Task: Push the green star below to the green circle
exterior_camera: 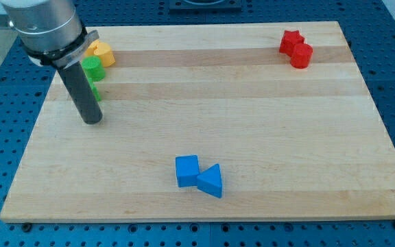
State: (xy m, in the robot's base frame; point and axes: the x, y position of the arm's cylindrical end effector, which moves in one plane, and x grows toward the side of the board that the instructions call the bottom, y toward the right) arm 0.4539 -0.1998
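Observation:
The green circle [92, 68] stands near the board's top left, just below a yellow block [102, 51]. Only a sliver of the green star [97, 92] shows, right under the green circle, most of it hidden behind my rod. My tip [92, 121] rests on the wooden board [252, 116] just below the green star and slightly to its left.
A red star [291, 42] and a red round block [301, 55] touch at the top right. A blue cube [186, 170] and a blue triangle [210, 181] touch at the bottom centre. The arm's grey body [43, 24] covers the board's top left corner.

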